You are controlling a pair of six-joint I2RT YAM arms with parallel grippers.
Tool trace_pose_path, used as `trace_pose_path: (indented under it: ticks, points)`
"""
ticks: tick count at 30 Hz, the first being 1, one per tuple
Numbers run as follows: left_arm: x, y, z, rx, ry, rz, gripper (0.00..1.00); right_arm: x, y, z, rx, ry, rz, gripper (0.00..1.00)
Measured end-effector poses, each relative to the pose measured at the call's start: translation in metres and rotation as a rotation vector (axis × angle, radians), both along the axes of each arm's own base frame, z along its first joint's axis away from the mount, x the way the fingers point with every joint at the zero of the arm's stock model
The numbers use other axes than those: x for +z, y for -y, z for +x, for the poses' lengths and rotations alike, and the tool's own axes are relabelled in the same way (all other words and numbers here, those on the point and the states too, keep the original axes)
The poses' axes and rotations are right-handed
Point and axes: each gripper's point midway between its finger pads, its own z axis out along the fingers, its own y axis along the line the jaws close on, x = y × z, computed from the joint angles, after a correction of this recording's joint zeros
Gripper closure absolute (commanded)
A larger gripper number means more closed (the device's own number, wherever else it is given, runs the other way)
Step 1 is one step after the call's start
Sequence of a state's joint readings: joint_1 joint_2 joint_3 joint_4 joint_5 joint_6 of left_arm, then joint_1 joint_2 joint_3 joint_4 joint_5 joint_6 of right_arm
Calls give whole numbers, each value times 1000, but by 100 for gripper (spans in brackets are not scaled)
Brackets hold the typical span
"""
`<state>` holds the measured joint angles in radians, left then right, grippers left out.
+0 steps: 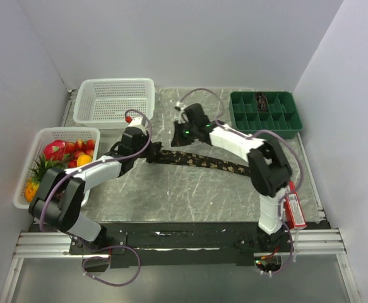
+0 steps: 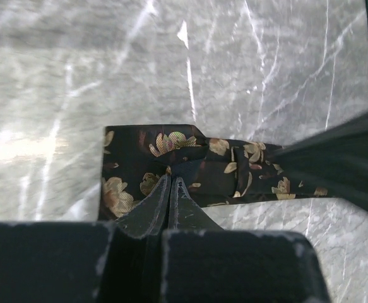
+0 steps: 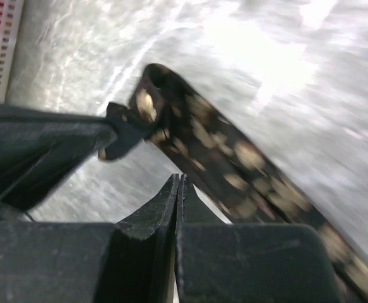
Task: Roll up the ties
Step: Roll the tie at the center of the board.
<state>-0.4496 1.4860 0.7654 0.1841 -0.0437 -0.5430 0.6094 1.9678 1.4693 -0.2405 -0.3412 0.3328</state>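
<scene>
One tie (image 1: 202,161), dark with tan flowers, lies across the middle of the marble table (image 1: 171,189), running from centre left down to the right. Its left end (image 2: 139,158) is folded over on itself. My left gripper (image 2: 171,179) is shut, its tips pinching a raised crease in that folded end. From the right wrist camera, the folded end (image 3: 155,101) curls up off the table. The right gripper (image 3: 180,178) is shut with nothing in it, tips just beside the tie's near edge (image 3: 234,183). It hovers over the tie a little right of the left gripper (image 1: 147,149).
An empty white basket (image 1: 114,101) stands at the back left. In front of it, a second white basket (image 1: 27,177) holds toy fruit. A green compartment tray (image 1: 266,113) sits at the back right. Purple cables loop over both arms.
</scene>
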Motion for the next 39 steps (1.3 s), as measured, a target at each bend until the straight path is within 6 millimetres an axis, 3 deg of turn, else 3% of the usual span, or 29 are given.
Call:
trace_pose_path:
  ticks: [5,9,12,13,16,23,31,39]
  points:
    - [-11,19,1,-38,-20,2,99,2,52,-4,-79,3,-16,100]
    - [-14,35,5,-62,-26,-12,99,-8,55,-7,-73,-17,-10,100]
    - [-19,44,9,-73,-34,-10,80,-7,47,-10,-45,-19,24,100]
    - [-21,46,10,-76,-38,-10,58,-6,43,-10,-37,-16,38,100]
    - [-29,50,10,-86,-52,-12,41,-2,36,-9,-24,-13,74,100]
    - [-36,59,7,-115,-67,-51,42,-1,24,-5,-7,-19,130,100]
    - [-47,56,2,-104,-96,-82,54,-43,9,-1,-1,-76,85,100]
    - [-46,59,3,-114,-93,-118,52,-75,0,-12,10,-138,52,100]
